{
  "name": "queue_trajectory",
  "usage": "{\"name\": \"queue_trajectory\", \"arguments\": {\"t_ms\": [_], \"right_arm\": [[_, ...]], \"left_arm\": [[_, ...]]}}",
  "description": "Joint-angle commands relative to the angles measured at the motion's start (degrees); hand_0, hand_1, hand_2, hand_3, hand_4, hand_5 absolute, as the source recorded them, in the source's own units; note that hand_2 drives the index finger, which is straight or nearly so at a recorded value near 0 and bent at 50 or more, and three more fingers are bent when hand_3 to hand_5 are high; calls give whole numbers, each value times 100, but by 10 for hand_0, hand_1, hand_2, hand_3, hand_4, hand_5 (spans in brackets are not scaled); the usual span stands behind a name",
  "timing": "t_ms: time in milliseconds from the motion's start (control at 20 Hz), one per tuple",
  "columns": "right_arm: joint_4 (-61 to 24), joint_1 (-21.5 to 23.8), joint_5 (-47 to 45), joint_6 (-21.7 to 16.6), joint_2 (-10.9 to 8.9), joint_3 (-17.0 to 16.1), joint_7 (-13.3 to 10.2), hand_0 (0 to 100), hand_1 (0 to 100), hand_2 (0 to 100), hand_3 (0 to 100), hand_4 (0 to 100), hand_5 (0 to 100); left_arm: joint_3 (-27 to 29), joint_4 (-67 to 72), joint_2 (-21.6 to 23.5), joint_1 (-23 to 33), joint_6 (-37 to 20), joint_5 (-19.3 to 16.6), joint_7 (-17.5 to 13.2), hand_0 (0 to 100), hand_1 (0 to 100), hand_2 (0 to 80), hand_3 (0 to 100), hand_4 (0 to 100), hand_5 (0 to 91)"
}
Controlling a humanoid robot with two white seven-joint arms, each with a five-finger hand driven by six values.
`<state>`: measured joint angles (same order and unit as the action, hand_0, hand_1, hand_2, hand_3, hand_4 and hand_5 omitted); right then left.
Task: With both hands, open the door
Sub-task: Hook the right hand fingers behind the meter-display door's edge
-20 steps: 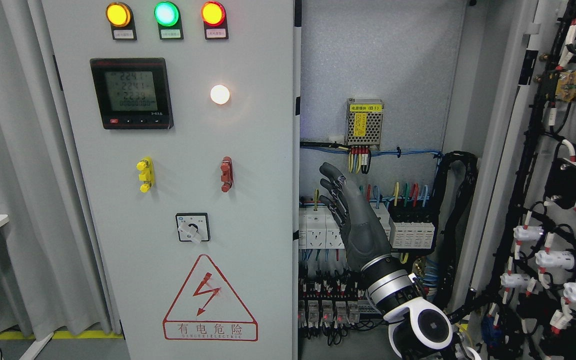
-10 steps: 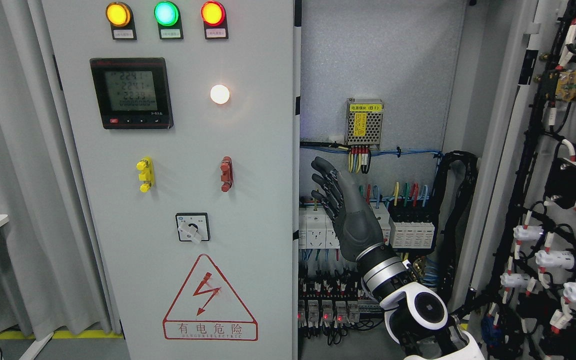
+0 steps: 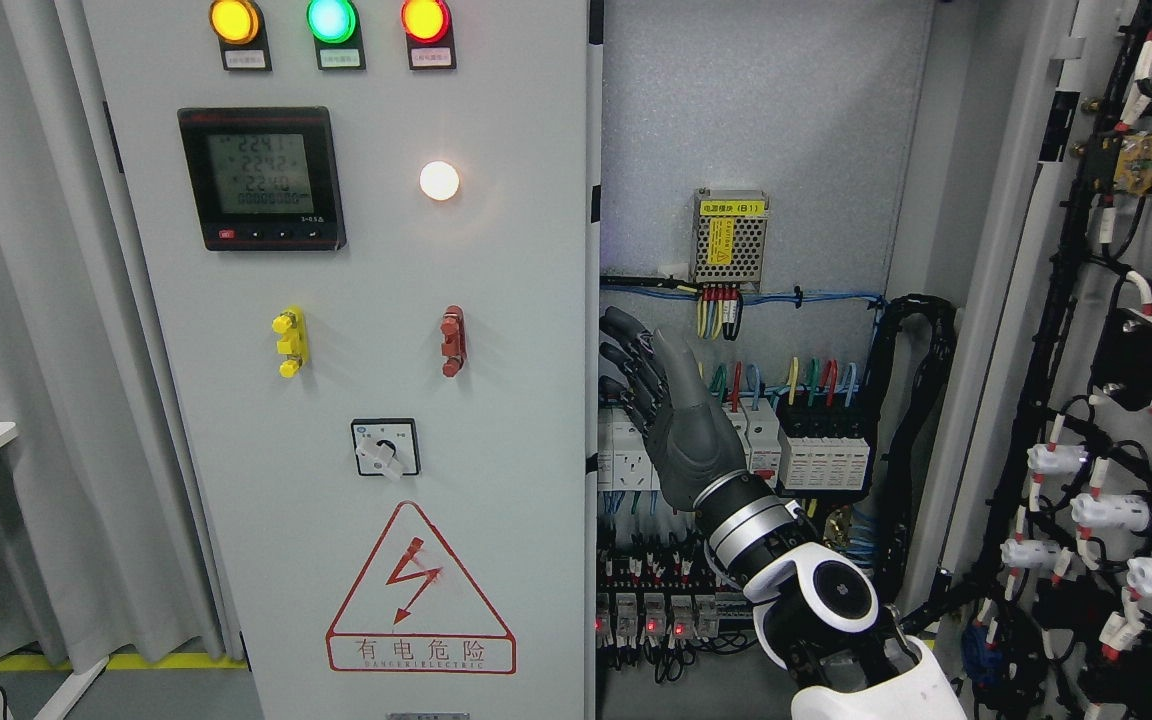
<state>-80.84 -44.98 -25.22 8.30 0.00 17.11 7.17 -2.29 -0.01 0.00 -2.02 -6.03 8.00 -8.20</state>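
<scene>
The right hand is dark grey with black segmented fingers. Below the hand comes a ribbed silver-and-black wrist cuff, then a glossy white forearm shell bearing a round black-ringed disc.

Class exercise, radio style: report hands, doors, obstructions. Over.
Right hand open, fingers near left door edge, holding nothing. Left hand unseen. Right door open. Wiring behind hand.

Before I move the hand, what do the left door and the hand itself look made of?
Left door: likely painted sheet metal, a flat, matte light grey with a thin straight edge. Right hand: dark grey, smooth palm shell that looks like moulded plastic or rubber, with black jointed fingers; the wrist has a shiny metallic ring. The exact materials cannot be confirmed.
</scene>
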Motion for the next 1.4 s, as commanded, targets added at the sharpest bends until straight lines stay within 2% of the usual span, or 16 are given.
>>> {"name": "queue_trajectory", "arguments": {"t_ms": [0,300,400,801,951,1201,1352], "right_arm": [[191,-160,-89,40,0,117,3,218,0,0,0,0,0],[174,-204,-89,111,0,126,56,218,0,0,0,0,0],[183,-231,-89,102,0,153,292,218,0,0,0,0,0],[192,-248,-115,84,0,39,363,218,0,0,0,0,0],[156,-222,-115,84,0,-58,705,218,0,0,0,0,0],[147,-178,-185,93,0,-198,741,218,0,0,0,0,0],[130,-178,-711,119,0,-217,768,218,0,0,0,0,0]], "left_arm": [[9,-70,44,0,-4,0,-6,288,0,27,28,34,0],[9,-79,44,0,-13,0,-6,288,0,27,28,34,0],[9,-70,44,0,-13,0,-6,288,0,27,28,34,0],[18,-78,61,0,-13,9,-6,288,0,27,28,34,0],[18,-70,70,0,-13,9,-6,288,0,27,28,34,0],[26,-70,70,0,-22,9,-6,288,0,27,28,34,0],[26,-70,62,0,-13,9,-6,288,0,27,28,34,0]]}}
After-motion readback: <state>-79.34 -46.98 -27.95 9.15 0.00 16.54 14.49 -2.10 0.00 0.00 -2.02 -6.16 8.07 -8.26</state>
